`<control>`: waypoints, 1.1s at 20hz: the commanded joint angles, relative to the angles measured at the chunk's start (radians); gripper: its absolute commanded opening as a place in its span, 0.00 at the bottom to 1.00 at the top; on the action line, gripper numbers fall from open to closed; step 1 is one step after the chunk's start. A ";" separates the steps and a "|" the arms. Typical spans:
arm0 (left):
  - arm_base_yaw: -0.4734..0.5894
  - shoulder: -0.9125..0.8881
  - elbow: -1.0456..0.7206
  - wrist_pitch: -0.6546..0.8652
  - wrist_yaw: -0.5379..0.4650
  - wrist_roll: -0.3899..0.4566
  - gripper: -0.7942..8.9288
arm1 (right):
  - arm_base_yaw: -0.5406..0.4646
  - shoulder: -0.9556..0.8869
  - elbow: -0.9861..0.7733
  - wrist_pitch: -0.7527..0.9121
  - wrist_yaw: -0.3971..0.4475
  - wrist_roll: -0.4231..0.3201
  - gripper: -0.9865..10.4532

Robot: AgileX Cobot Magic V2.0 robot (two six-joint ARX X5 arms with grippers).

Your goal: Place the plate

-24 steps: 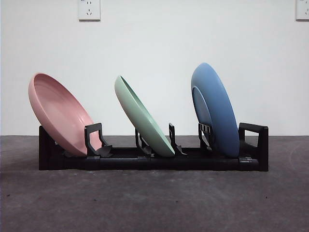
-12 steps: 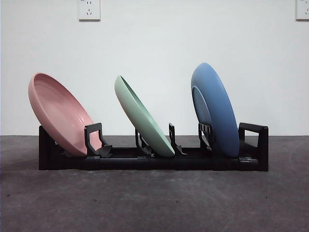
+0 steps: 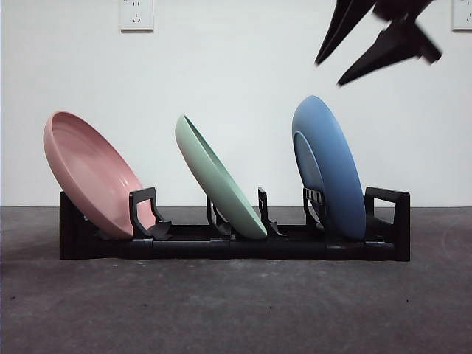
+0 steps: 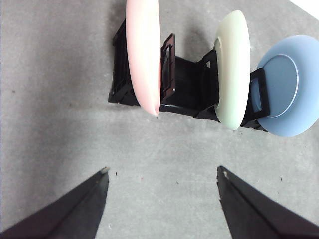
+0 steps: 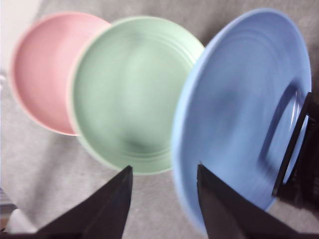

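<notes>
1. Right gripper [image 3: 328, 74] up at the top right of the front view, just above the rounded blue plastic plate [image 3: 330, 166], black jaws spread apart and gripping nothing. Same gripper [image 5: 164, 174] in its own wrist view with the jaws open right over the near rim of that blue plate [image 5: 239, 109], picture a bit blurred.
2. Left gripper [image 4: 162, 172] hanging over bare grey tabletop [image 4: 55, 104], jaws wide apart, empty, well away from the long black plastic dish rack [image 4: 187, 94].
3. Blue plate standing nearly upright in the slot at the right end of the dish rack [image 3: 236, 247], bottom edge down in the rack, leaning a touch to the left.
4. Pale green round plate [image 3: 217, 181] in the middle slot, tilted hard to the left, not touching either neighbour.
5. Pink round plate [image 3: 92, 173] in the left slot, also tilted left, hollow face turned up and to the right.
6. Rack sitting flat on the dark grey table [image 3: 236, 310], white wall behind with a white socket [image 3: 136, 15] high up on the left.
</notes>
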 commanded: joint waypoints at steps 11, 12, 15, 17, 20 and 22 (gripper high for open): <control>-0.003 0.005 0.021 0.014 0.000 0.040 0.44 | 0.038 0.130 0.048 0.056 0.003 -0.026 0.09; -0.003 0.005 0.021 0.014 0.000 0.040 0.44 | 0.038 0.130 0.048 0.055 0.003 -0.025 0.09; -0.003 0.005 0.021 0.014 0.000 0.041 0.44 | 0.036 0.126 0.057 0.041 -0.013 -0.014 0.09; -0.003 0.005 0.021 0.014 0.000 0.041 0.44 | 0.036 0.110 0.074 0.030 -0.035 -0.013 0.09; -0.003 0.005 0.021 0.014 0.000 0.041 0.44 | 0.036 0.074 0.147 -0.042 -0.042 -0.011 0.09; -0.003 0.005 0.021 0.014 0.000 0.041 0.44 | 0.037 0.048 0.213 -0.106 -0.067 -0.019 0.09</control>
